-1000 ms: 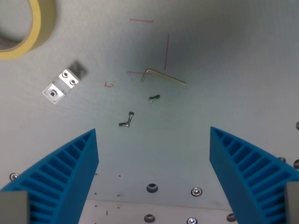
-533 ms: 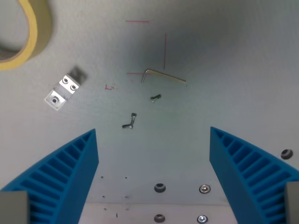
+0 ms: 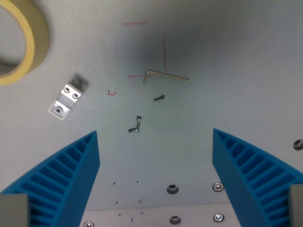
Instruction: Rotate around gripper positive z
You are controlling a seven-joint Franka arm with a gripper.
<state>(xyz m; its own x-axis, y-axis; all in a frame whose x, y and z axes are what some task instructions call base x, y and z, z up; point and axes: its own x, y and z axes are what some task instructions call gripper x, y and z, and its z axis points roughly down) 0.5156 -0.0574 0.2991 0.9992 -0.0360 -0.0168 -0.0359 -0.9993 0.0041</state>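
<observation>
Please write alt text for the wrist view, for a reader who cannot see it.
The open gripper, with two blue ribbed fingers, holds nothing above a grey table. On the table lie an Allen key, three small screws, a metal bracket and, at the upper left, a roll of yellow tape.

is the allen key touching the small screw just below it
Apart. The wrist view shows bare table between the allen key and the small screw.
</observation>
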